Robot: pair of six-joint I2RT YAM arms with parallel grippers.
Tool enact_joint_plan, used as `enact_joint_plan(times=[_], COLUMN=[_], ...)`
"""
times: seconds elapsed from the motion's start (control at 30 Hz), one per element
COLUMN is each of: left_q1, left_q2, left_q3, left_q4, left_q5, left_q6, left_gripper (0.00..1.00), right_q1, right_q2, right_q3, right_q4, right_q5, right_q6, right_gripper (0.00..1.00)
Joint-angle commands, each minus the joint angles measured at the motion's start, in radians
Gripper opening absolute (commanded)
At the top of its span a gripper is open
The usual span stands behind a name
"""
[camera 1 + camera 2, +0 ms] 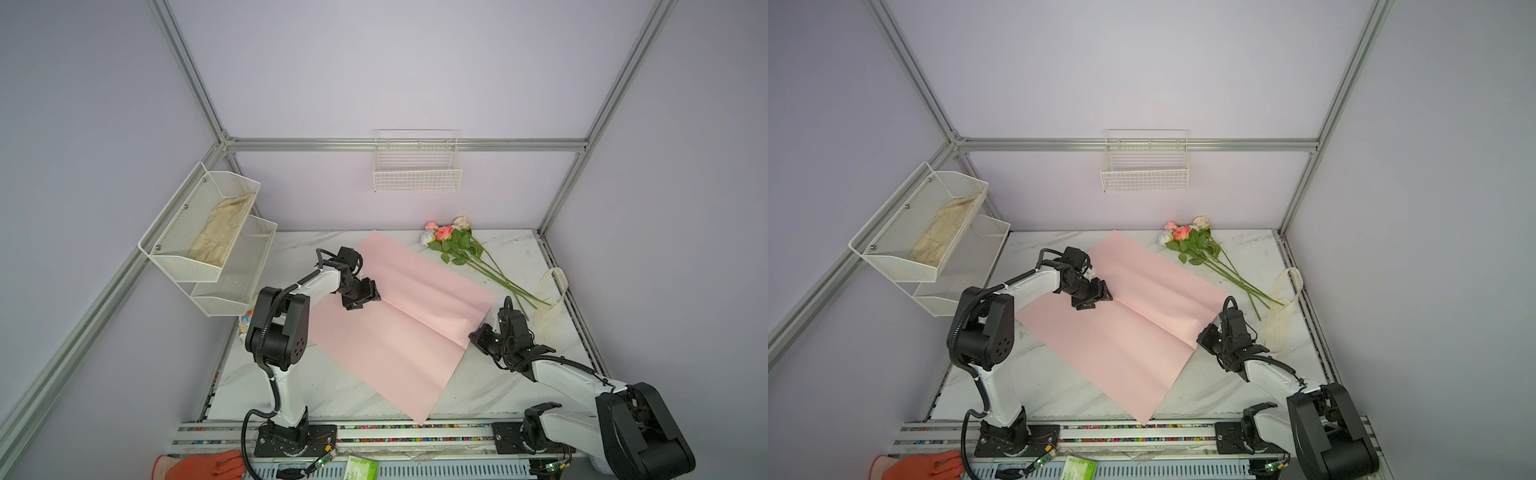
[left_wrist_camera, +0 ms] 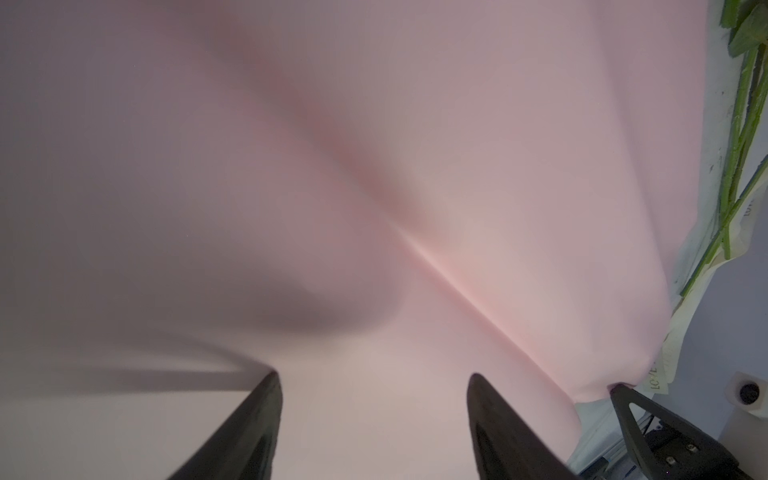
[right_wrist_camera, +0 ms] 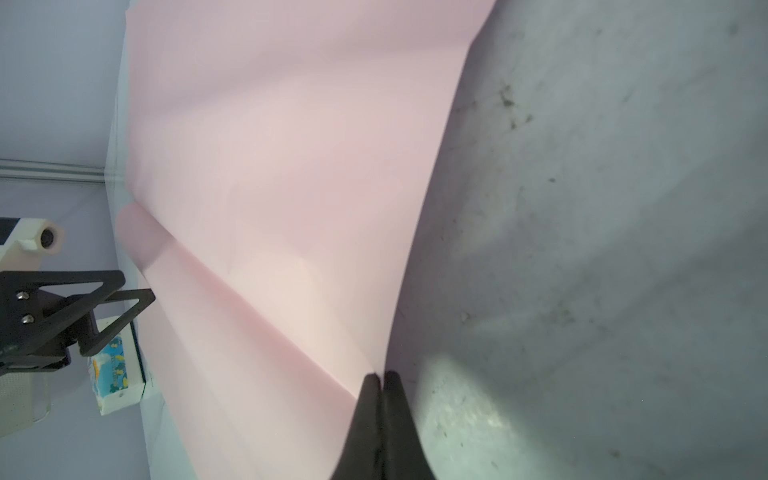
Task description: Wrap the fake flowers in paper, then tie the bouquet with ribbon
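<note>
- left gripper (image 2: 374, 374): fingers spread wide, nothing between them, just hanging over the pink paper (image 1: 415, 328) near its middle crease
- right gripper (image 3: 380, 374): fingers narrow, pretty much pressed together, right on the paper's edge. It looks like it's pinching that edge, and the corner there sits a bit raised off the table (image 1: 332, 390)
- bouquet (image 1: 457, 245): not in either gripper. It's lying loose on the table past the paper's far right edge, in both top views
- blooms are up by the back wall, well apart from both sets of fingers
- the stems (image 2: 739, 137) run down toward the right arm, so their ends are near its wrist but not touching the fingers
- stem ends lie over a cream ribbon (image 1: 557, 282) on the right side
</note>
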Motion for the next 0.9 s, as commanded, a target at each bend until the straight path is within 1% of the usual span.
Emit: enact_joint_plan(times=[0.0, 0.07, 0.13, 0.17, 0.2, 0.23, 0.27, 0.3, 0.33, 0.37, 0.4, 0.47, 0.5, 0.53, 0.63, 0.7, 0.77, 0.87], left_q1=[0.000, 0.000, 0.000, 0.000, 0.000, 0.000, 0.000, 0.000, 0.000, 0.000, 0.000, 0.000, 0.000, 0.000, 0.001, 0.001, 0.001, 0.003], left_q2=[-0.013, -0.031, -0.050, -0.060, -0.070, -0.081, -0.091, -0.099, -0.106, -0.111, -0.117, -0.131, -0.142, -0.157, -0.193, -0.209, -0.222, -0.245], left_q3=[-0.061, -0.110, -0.154, -0.178, -0.195, -0.210, -0.229, -0.240, -0.248, -0.251, -0.253, -0.255, -0.257, -0.259, -0.263, -0.259, -0.252, -0.237], left_q4=[0.026, 0.026, 0.026, 0.028, 0.029, 0.033, 0.039, 0.042, 0.045, 0.045, 0.045, 0.044, 0.043, 0.044, 0.050, 0.052, 0.054, 0.049], left_q5=[-0.042, -0.062, -0.070, -0.078, -0.085, -0.093, -0.098, -0.097, -0.097, -0.097, -0.097, -0.095, -0.097, -0.098, -0.096, -0.081, -0.069, -0.064], left_q6=[-0.012, -0.014, -0.015, -0.016, -0.017, -0.018, -0.020, -0.020, -0.024, -0.024, -0.026, -0.027, -0.029, -0.033, -0.036, -0.036, -0.038, -0.040], left_gripper=[0.67, 0.66, 0.65, 0.65, 0.65, 0.65, 0.65, 0.65, 0.65, 0.65, 0.65, 0.65, 0.65, 0.65, 0.65, 0.65, 0.65, 0.65], right_q1=[-0.004, -0.003, -0.003, -0.003, -0.004, -0.004, 0.000, 0.007, 0.032, 0.082, 0.128, 0.223, 0.249, 0.267, 0.324, 0.344, 0.360, 0.381], right_q2=[0.020, -0.035, -0.097, -0.116, -0.118, -0.104, -0.070, -0.028, 0.023, 0.077, 0.121, 0.246, 0.316, 0.384, 0.551, 0.637, 0.701, 0.767], right_q3=[0.060, 0.116, 0.168, 0.192, 0.215, 0.242, 0.267, 0.295, 0.327, 0.365, 0.404, 0.490, 0.536, 0.576, 0.680, 0.738, 0.780, 0.822], right_q4=[-0.099, -0.192, -0.242, -0.248, -0.240, -0.214, -0.177, -0.154, -0.131, -0.111, -0.105, -0.116, -0.130, -0.133, -0.127, -0.126, -0.132, -0.178], right_q5=[-0.005, 0.080, 0.143, 0.155, 0.146, 0.109, 0.030, -0.035, -0.103, -0.130, -0.125, -0.081, -0.067, -0.064, -0.023, -0.026, -0.019, 0.024], right_q6=[-0.014, -0.023, -0.029, -0.044, -0.068, -0.135, -0.170, -0.187, -0.202, -0.217, -0.243, -0.287, -0.298, -0.310, -0.360, -0.384, -0.406, -0.458], right_gripper=[0.31, 0.40, 0.50, 0.54, 0.55, 0.55, 0.55, 0.51, 0.46, 0.44, 0.42, 0.35, 0.31, 0.30, 0.30, 0.30, 0.30, 0.30])
